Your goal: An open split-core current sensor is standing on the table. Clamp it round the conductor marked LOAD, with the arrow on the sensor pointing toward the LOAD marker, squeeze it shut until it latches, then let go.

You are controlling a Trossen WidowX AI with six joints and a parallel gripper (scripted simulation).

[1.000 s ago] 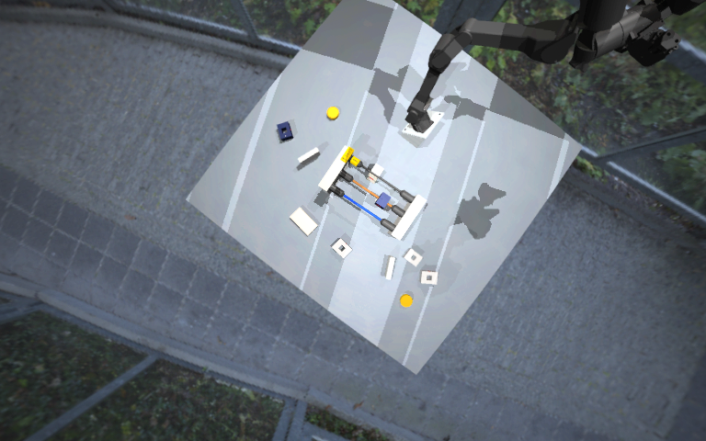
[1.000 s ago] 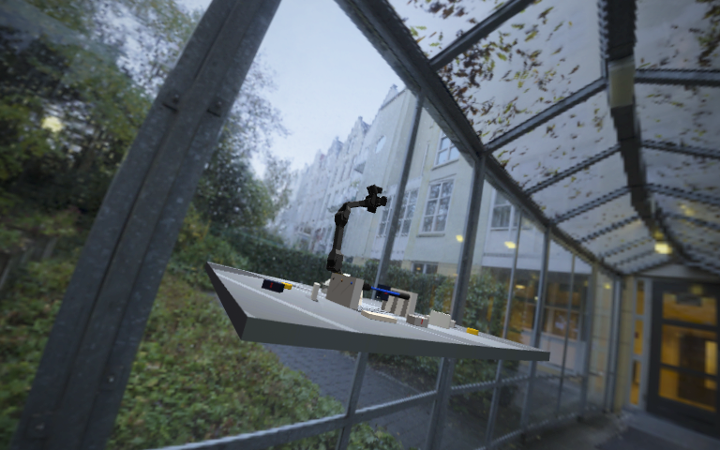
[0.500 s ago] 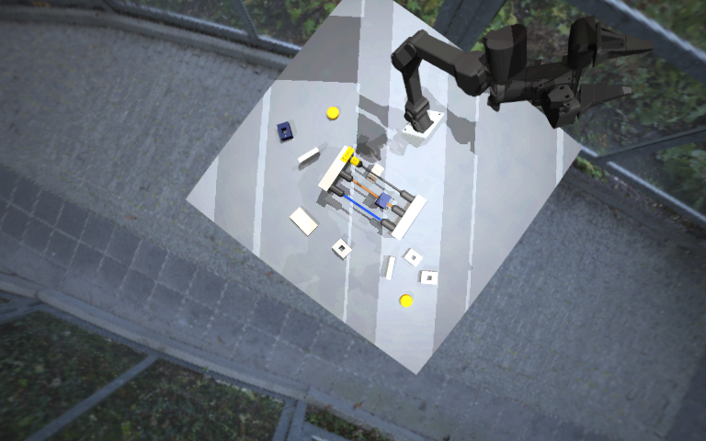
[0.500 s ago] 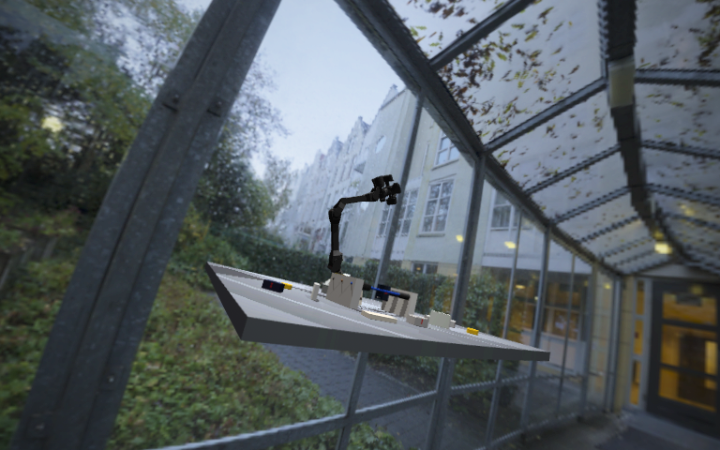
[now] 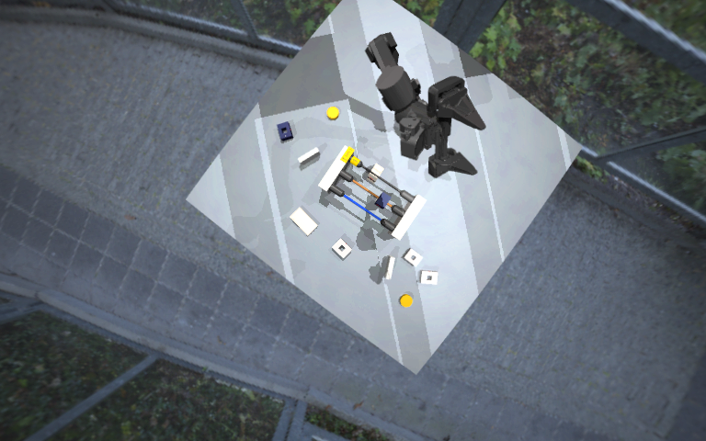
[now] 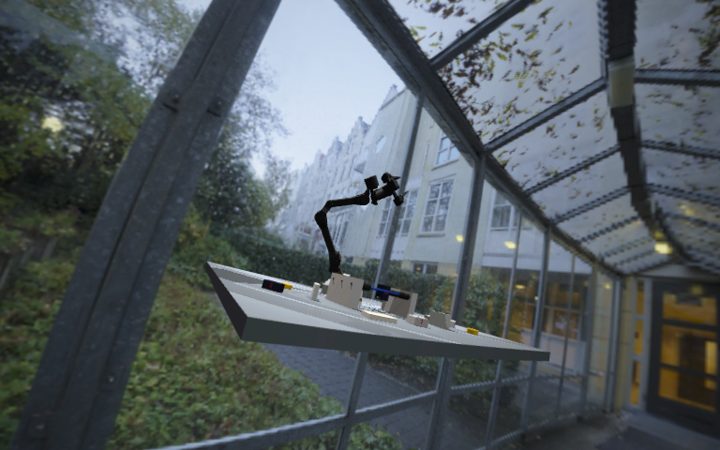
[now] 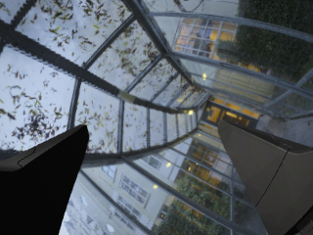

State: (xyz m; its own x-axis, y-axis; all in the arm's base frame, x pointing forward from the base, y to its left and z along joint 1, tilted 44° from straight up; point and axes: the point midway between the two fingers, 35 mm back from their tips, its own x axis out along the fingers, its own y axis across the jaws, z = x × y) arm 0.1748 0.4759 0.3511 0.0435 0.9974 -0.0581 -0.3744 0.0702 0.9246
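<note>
My gripper [image 5: 479, 148] [image 6: 398, 195] [image 7: 155, 128] is open and empty, raised high above the table and pointing up at the glass roof. The conductor rig sits mid-table between two white end blocks [image 5: 333, 168] [image 5: 409, 217], with a grey conductor [image 5: 392, 186], an orange conductor [image 5: 358, 184] and a blue conductor [image 5: 356, 205]. A yellow marker [image 5: 347, 153] sits on the end block at the grey conductor's end. A navy sensor-like block [image 5: 383, 201] [image 6: 384, 289] sits on the rig near the orange and blue conductors. A second navy block [image 5: 284, 129] [image 6: 272, 285] stands alone on the table at the left. A white block [image 5: 375, 170] sits on the grey conductor.
Two yellow discs [image 5: 332, 112] [image 5: 405, 299] lie on the table [image 5: 239, 208]. White square pieces with holes [image 5: 341, 248] [image 5: 413, 256] [image 5: 428, 277] and white plates [image 5: 303, 220] [image 5: 308, 154] [image 5: 389, 266] are scattered around the rig. The arm's base stands at the back.
</note>
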